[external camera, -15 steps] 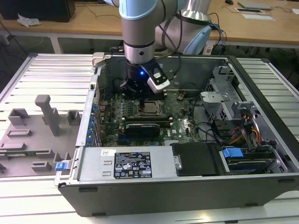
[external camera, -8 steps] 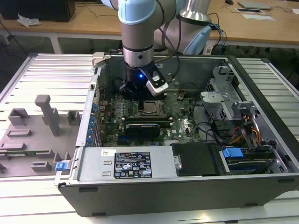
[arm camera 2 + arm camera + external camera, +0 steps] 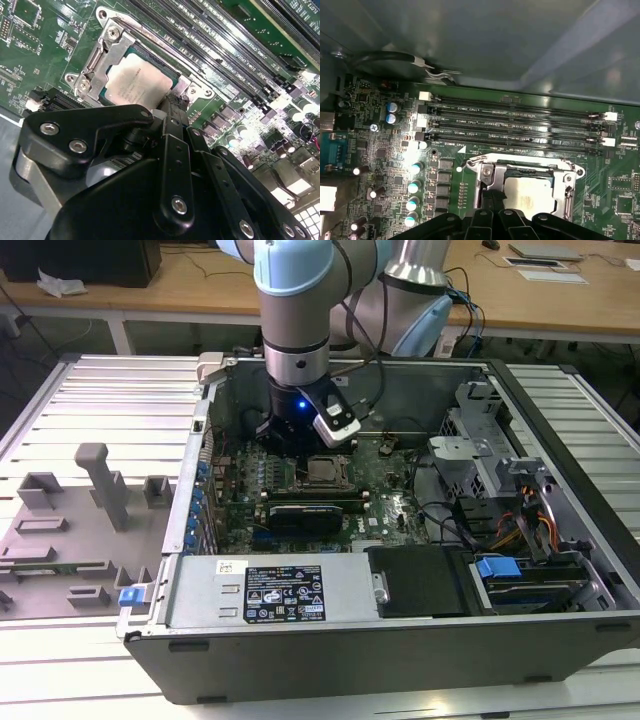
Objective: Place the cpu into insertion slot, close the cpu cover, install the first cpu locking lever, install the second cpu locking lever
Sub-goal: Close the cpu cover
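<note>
Second wrist view: the claw [image 3: 172, 106], pinched shut on nothing, tips against the edge of the cpu [image 3: 134, 82] beneath the closed cpu cover [image 3: 97, 52].

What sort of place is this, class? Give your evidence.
Probably a robotics lab or test workshop: a robot arm reaches into an open computer case on a slatted metal table, with wooden desks behind.
</note>
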Tool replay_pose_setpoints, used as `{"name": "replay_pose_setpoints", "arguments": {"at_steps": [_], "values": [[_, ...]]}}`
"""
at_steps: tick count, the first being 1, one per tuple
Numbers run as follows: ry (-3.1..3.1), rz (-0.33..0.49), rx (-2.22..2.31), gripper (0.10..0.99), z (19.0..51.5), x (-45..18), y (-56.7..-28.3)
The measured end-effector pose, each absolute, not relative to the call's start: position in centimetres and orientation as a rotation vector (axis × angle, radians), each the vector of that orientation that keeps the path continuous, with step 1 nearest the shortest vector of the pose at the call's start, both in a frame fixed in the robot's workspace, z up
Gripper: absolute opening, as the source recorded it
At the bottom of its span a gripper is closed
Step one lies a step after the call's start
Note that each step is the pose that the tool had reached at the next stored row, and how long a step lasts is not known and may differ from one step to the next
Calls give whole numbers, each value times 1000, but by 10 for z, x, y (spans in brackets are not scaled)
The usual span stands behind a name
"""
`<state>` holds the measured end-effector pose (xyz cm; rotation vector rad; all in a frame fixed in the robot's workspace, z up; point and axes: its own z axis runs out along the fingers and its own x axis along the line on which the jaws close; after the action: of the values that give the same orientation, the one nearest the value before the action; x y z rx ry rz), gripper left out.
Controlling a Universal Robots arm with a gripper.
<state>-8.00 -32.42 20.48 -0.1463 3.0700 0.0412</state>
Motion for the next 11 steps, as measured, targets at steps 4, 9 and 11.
{"name": "replay_pose_setpoints", "arguments": {"at_steps": [4, 9, 11], "values": [[3070, 41, -146, 106, 212, -80, -324], [3074, 41, -146, 106, 214, -73, -325], [3080, 42, -146, 106, 214, -64, -325]]}}
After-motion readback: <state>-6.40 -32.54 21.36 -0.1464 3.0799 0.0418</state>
